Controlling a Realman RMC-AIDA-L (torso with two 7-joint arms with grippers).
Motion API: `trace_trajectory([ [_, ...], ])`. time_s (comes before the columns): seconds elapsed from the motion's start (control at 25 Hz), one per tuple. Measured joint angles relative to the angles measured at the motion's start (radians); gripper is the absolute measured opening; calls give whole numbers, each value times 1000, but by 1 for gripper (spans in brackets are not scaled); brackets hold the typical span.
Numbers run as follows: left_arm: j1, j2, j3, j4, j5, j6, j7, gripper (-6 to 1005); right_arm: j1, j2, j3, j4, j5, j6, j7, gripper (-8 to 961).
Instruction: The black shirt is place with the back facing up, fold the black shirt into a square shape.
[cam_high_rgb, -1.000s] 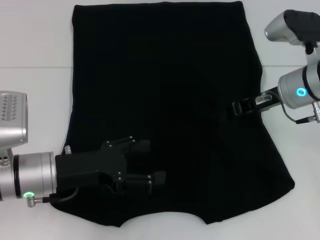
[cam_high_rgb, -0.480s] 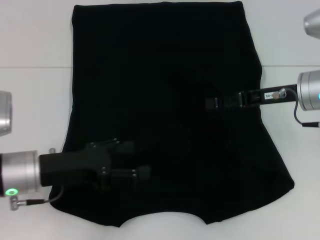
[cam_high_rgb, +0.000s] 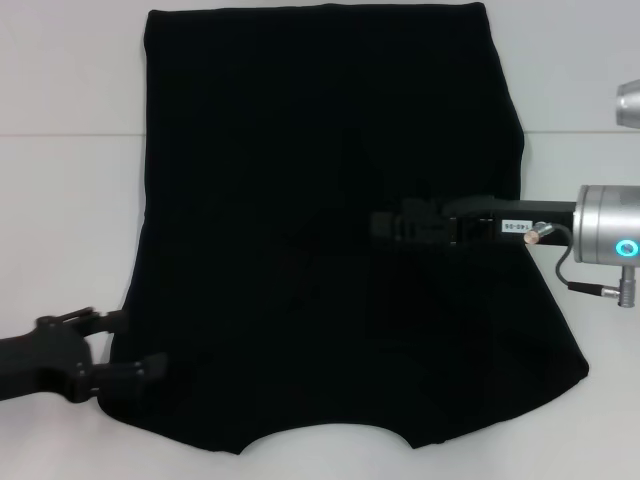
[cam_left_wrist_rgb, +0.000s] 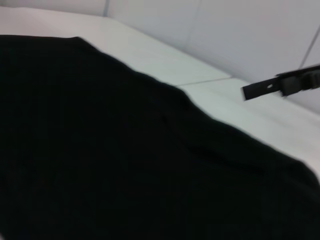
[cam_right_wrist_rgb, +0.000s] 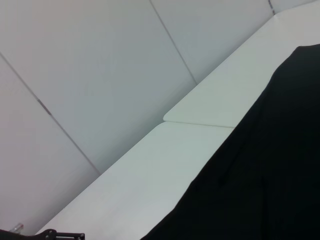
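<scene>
Left gripper (cam_high_rgb: 125, 352) withdrawn to hem corner of black shirt (cam_high_rgb: 320, 150), jaws parted, empty; right gripper (cam_high_rgb: 385, 225) advanced mid-cloth, jaw state unclear. Pinch edge fully before folding.

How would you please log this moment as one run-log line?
black shirt: flat on table | left gripper: open, at shirt's left edge | right gripper: over shirt's middle

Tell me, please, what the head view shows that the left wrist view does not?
Only the head view shows the whole plain matte black cloth shirt with its curved neckline, and the left end effector, open, at its near left edge. Only the left wrist view shows the pale wall panels behind the table. Both show the shirt, the white table and the right end effector reaching over the shirt.
</scene>
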Motion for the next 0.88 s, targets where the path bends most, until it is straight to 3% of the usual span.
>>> trace_trajectory([
  [0.08,12,1,-18,16,19,-9,12,937,9,1,-3,9,1,3,-1,907],
  [0.28,24,-5,-30,28,80,-79,20,936,18,8,-5,13,2,13,1,826],
  [0.88,7,-22,-6,-3,116,-172,14,935,28,9,-2,13,3,9,5,821],
])
